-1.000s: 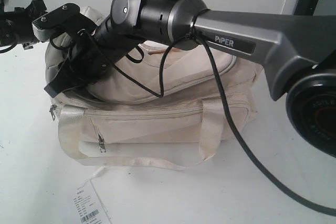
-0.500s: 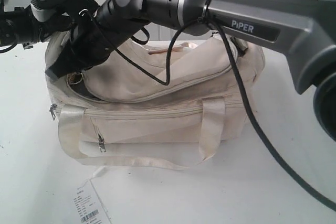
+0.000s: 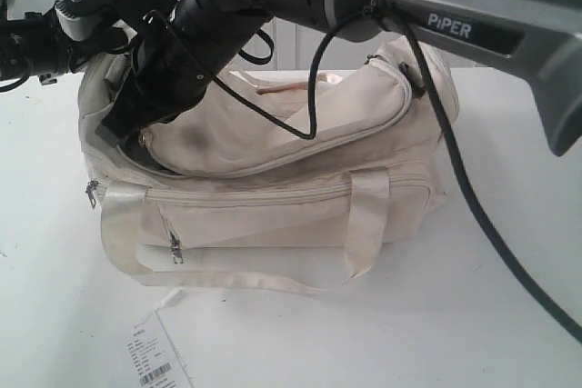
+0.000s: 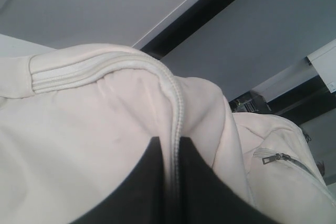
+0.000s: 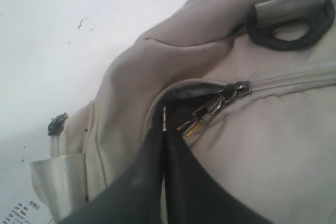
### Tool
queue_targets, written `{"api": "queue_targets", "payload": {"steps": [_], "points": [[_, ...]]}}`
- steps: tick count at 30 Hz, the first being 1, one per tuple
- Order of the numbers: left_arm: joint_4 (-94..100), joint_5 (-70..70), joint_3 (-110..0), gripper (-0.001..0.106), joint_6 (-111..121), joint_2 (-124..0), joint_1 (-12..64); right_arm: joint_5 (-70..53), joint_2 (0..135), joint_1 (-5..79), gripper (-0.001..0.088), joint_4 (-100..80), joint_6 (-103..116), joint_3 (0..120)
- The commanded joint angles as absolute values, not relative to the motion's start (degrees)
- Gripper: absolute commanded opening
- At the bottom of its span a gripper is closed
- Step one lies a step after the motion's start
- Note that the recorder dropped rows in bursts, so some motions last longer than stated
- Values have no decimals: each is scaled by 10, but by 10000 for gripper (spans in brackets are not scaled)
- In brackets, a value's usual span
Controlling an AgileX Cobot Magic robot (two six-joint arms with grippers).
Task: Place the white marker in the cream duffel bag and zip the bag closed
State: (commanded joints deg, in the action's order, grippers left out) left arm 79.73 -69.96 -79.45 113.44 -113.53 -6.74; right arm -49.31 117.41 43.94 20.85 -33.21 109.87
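The cream duffel bag (image 3: 273,206) lies mid-table, its top zip still parted at the left end, where dark lining shows. My right gripper (image 3: 136,134) reaches across to that end. In the right wrist view it (image 5: 164,129) is shut on a thin metal zip pull (image 5: 164,115), beside the gold charm (image 5: 197,121) and the slider (image 5: 233,90). My left gripper (image 4: 173,148) is shut on the bag's raised zip seam (image 4: 176,108). In the exterior view only its arm (image 3: 32,47) shows. The white marker is not in view.
A white paper barcode tag (image 3: 155,356) lies on the table in front of the bag. The front webbing handle (image 3: 364,224) hangs down over the front pocket, whose grey zip pull (image 3: 175,250) dangles. The right arm's cable (image 3: 473,215) loops past the bag's right end.
The right arm has risen and its gripper has moved up and slightly right at the bag's left end. The bag's top flap has not lifted with it. The left arm has stayed put.
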Motion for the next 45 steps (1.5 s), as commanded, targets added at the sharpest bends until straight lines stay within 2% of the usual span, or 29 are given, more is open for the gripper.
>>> {"api": "queue_targets", "payload": {"steps": [45], "points": [[745, -685, -794, 0, 1158, -1135, -67, -575, 1124, 504, 0, 238, -310, 1072]]}}
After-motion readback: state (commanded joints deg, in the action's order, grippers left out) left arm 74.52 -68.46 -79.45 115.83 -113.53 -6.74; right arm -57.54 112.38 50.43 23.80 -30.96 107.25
